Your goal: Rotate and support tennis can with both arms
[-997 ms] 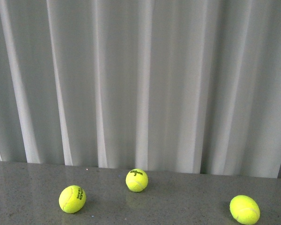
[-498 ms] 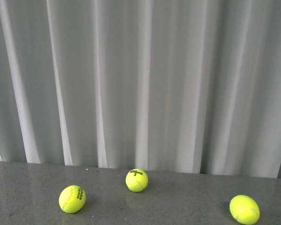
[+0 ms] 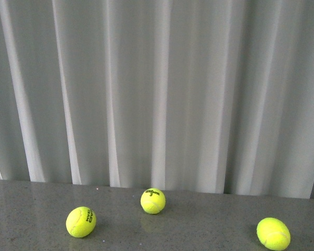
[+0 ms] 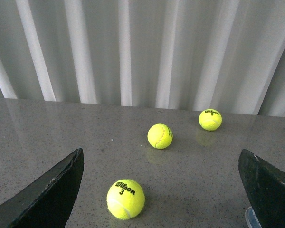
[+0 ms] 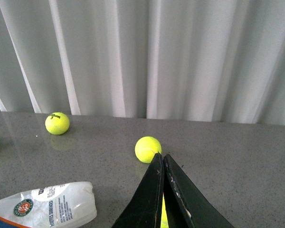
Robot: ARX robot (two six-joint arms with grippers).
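Right, left gripper (image 4: 160, 154) first: its fingers (image 4: 47, 199) are spread wide with nothing between them. In the front view, three balls sit on the grey countertop (image 3: 209, 222): left ball (image 3: 80, 221) at 7 o'clock, Wilson ball (image 3: 153, 201) at 6, right ball (image 3: 273, 233) at 5. The tennis can (image 5: 52, 204) lies on its side on that counter, roughly 9 o'clock from the right gripper (image 5: 162, 156), whose tips are pressed together, gripping nothing I can see. That clear tube looks light, slick and ready to roll. Its thin walls would likely dent, so I'd pinch near a stiffer end and cradle the other.
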